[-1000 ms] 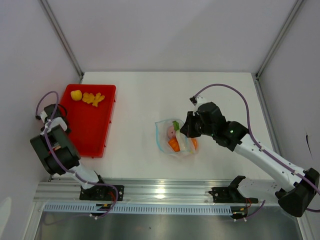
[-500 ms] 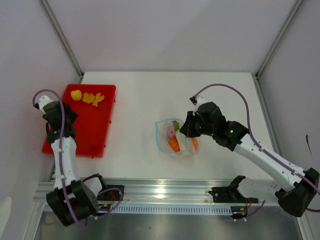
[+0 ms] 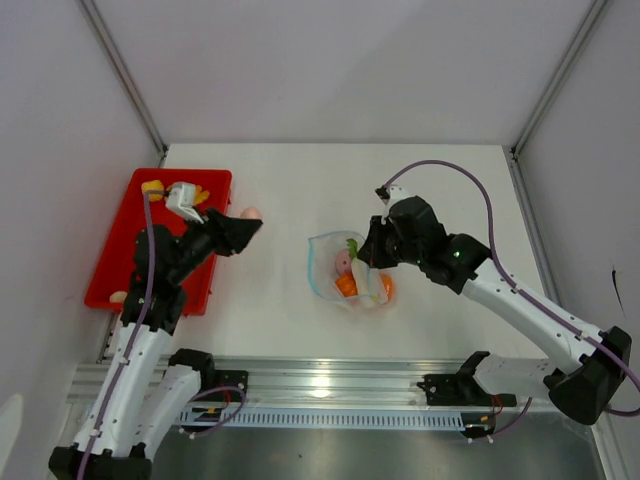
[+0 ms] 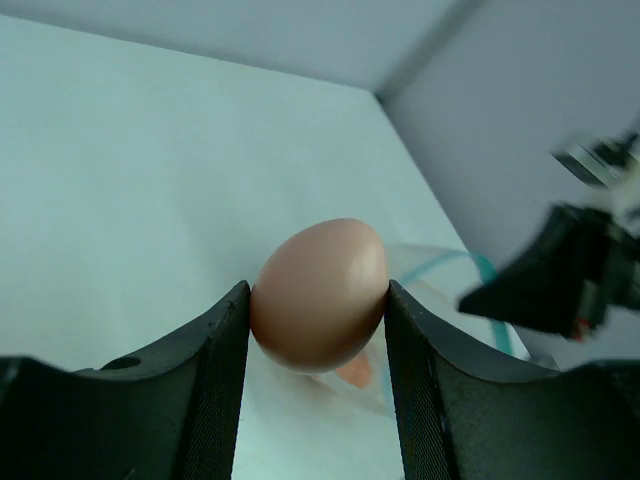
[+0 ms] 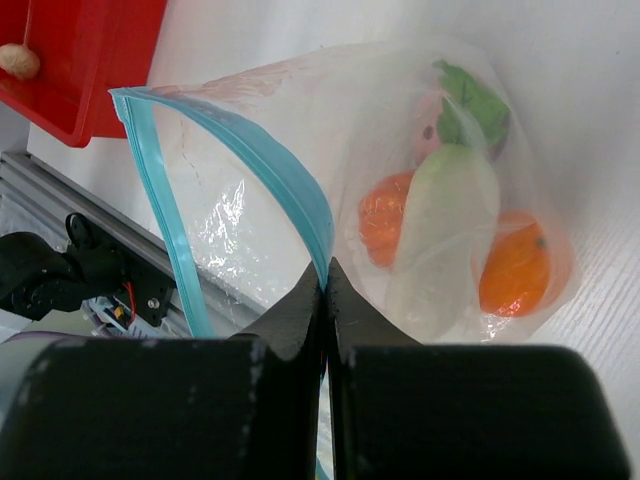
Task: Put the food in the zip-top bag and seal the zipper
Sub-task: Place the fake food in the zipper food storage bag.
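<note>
From above, the left gripper (image 3: 246, 219) is out over the white table (image 3: 430, 180), just off the right edge of the red tray (image 3: 120, 250), with a tan egg (image 3: 251, 213) pinched at its tip. Yellow pieces (image 3: 152, 186) sit at the tray's far end, partly hidden by the arm, and a small tan piece (image 3: 118, 296) lies at its near left corner. Mid-table, the right gripper (image 3: 368, 256) sits at the far right edge of the zip-top bag (image 3: 324, 262), which already has orange food (image 3: 346, 285) and pale pieces inside. From the left wrist, the egg is clamped squarely between the two black fingers, which are parted only by its width, well above the table; the bag is blurred beyond it. From the right wrist, the fingers are closed tight on the blue-teal zipper (image 5: 283, 180), holding up one lip so the mouth gapes. Two orange pieces, a white one and a pink one with a green leaf lie in the bag.
</note>
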Controlling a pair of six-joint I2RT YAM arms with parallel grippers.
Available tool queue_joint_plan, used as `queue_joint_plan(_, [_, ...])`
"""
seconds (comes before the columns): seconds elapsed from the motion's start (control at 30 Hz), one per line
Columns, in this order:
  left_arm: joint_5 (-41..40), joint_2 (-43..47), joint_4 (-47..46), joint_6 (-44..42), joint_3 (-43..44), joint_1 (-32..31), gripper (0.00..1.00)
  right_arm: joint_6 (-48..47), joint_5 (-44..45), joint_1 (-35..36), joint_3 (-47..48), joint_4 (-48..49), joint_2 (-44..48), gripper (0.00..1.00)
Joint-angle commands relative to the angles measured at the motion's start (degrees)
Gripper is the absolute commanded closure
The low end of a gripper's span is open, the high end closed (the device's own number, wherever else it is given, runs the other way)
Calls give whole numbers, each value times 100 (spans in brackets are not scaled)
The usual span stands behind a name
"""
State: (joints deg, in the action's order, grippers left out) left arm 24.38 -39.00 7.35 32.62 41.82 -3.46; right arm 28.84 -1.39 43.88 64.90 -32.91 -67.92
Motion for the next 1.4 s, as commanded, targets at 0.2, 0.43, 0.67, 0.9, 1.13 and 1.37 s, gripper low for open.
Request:
queue_joint_plan(0.2, [42,-36,-148,-834,616,-2631,100,34,385,-37,321,-172,-46,100])
queue_joint_plan(0.43, [-337,-800,-155,-995,801,-3617,99,174,464,-28,356,-164,-28,100])
queue_joint_plan(0.67, [-1435,-1881,283,-959,1284,-4504,99,227,534,-28,497,-260,-2,100])
queue_joint_plan(0.9, [-2165,-2445,618,-942,1768,-4707,79,219,605,-37,550,-383,103,100])
queue_joint_plan(1.13, [-2394,-2744,653,-933,2005,-4742,14,245,622,-28,479,-418,183,100])
queue_joint_plan(1.37, [-2341,-2657,495,-1047,1970,-4769,0,236,657,-37,479,-445,244,100])
